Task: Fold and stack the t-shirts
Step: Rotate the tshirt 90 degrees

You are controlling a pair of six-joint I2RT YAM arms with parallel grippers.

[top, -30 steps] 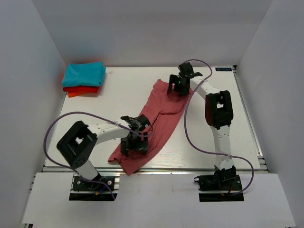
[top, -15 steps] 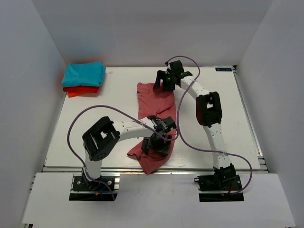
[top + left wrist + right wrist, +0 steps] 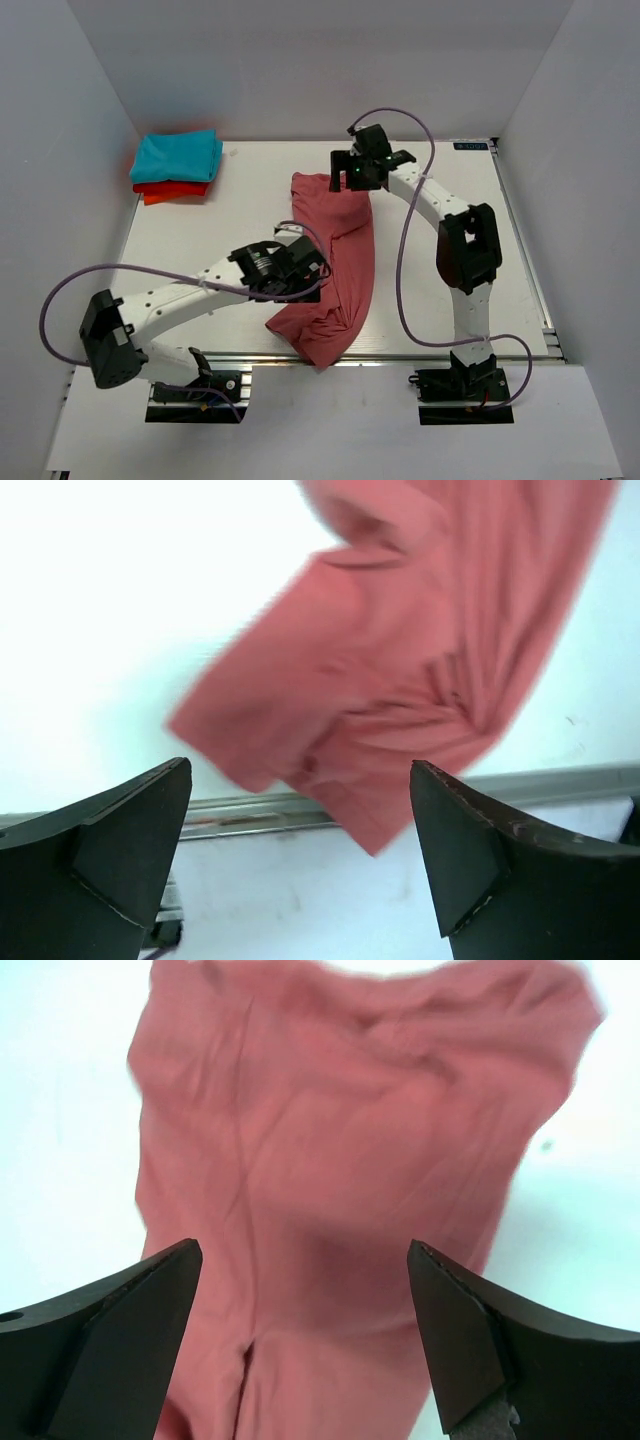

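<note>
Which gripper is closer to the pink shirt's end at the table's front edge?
Left. The left gripper is near that end of the salmon-pink t-shirt; the right gripper is over its far end.

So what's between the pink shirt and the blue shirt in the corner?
Just bare table, seen from the overhead view: nothing lies between the pink shirt and the blue shirt.
</note>
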